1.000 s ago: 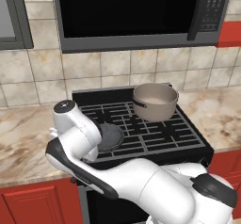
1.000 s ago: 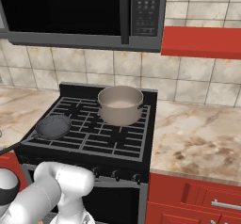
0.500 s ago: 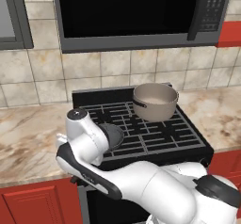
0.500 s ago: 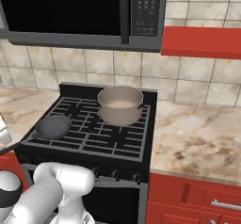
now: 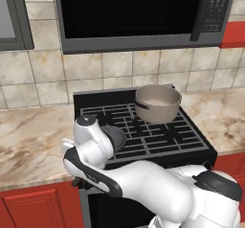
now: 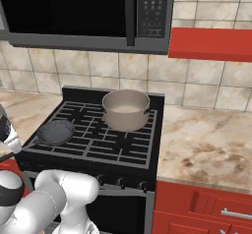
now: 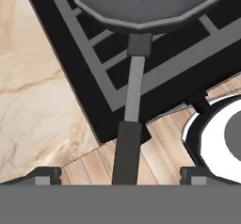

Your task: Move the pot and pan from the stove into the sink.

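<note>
Beige marble table (image 6: 206, 139) both sides of stove (image 6: 98, 144), microwave (image 5: 129, 11) above. Pot (image 6: 126, 110) at 1 o'clock on grates, pan (image 6: 55, 131) at 8. Arm bent low; claw (image 7: 120, 175) open w/ pan handle between tips.

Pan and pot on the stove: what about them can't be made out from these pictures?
- Pan, left base view: its near side and handle are hidden behind the arm.
- Pan, hand view: the far part of the bowl is cut off by the top edge; the handle's end runs into the bottom edge between the fingers.
</note>
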{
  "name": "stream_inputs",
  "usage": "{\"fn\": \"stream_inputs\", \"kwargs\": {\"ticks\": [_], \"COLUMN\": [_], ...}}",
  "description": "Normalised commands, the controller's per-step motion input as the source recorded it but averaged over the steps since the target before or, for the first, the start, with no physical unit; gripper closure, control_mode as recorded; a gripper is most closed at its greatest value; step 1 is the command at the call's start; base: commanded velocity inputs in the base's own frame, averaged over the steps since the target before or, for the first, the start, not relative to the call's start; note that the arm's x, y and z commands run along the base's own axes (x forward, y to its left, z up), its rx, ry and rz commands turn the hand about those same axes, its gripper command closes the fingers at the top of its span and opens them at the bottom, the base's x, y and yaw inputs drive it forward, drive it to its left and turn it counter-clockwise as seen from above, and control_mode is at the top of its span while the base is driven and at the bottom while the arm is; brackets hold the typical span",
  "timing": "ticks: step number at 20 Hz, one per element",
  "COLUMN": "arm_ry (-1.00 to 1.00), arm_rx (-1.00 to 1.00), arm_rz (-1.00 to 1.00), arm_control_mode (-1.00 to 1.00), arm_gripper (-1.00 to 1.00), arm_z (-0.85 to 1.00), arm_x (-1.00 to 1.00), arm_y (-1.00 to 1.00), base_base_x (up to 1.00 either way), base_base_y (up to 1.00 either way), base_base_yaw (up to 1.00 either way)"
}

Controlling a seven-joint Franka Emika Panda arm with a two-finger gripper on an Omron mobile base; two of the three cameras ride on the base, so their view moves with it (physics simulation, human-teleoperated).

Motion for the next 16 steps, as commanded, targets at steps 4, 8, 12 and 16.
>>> {"fn": "stream_inputs", "kwargs": {"ticks": [4, 8, 12, 16], "arm_ry": [0.00, 0.00, 0.00, 0.00], "arm_rx": [0.01, 0.00, 0.00, -0.01], "arm_rz": [0.06, 0.00, 0.00, 0.00], "arm_control_mode": [-1.00, -1.00, -1.00, -1.00], "arm_gripper": [-1.00, -1.00, -1.00, -1.00], "arm_z": [-0.20, 0.00, -0.08, -0.17], "arm_x": [0.08, 0.00, 0.00, 0.00], "arm_y": [-0.01, 0.00, 0.00, 0.00], "base_base_x": [0.00, 0.00, 0.00, 0.00], "base_base_y": [0.00, 0.00, 0.00, 0.00], "base_base_yaw": [0.00, 0.00, 0.00, 0.00]}}
